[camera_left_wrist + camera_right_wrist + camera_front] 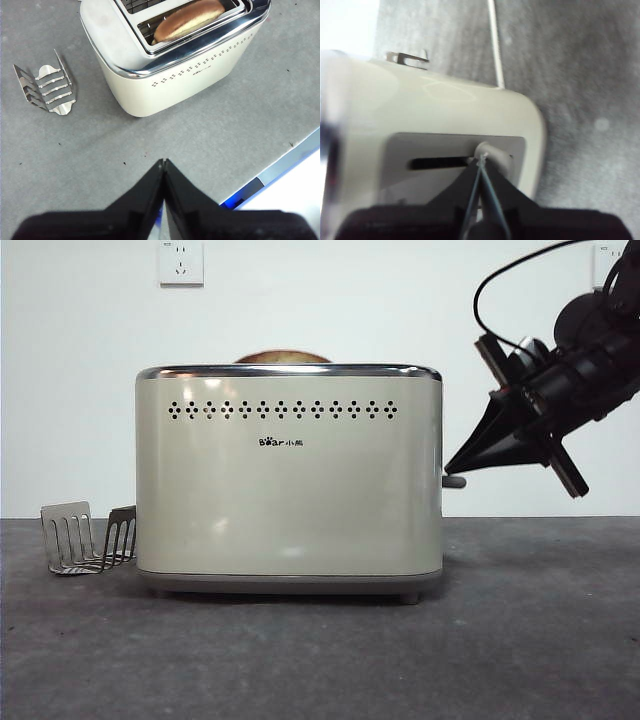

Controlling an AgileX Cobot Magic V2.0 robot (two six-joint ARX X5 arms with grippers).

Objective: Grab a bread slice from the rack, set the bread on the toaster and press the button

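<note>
The cream toaster (290,475) stands mid-table. The slice of bread (189,20) lies in its nearer slot, and its brown dome (282,357) shows just above the chrome rim. My right gripper (452,468) is shut, with its tip on the grey button (492,152) sticking out of the toaster's narrow end (440,130). The button (455,481) also shows in the front view, just under the tip. My left gripper (164,162) is shut and empty, held above the table in front of the toaster (170,65). The wire rack (47,87) is empty.
The silvery rack (85,538) sits low on the grey table (320,650), left of the toaster. A white wall socket (180,262) is on the back wall. A white cord (496,45) runs across the table behind the toaster. The table's edge (280,167) is near my left gripper.
</note>
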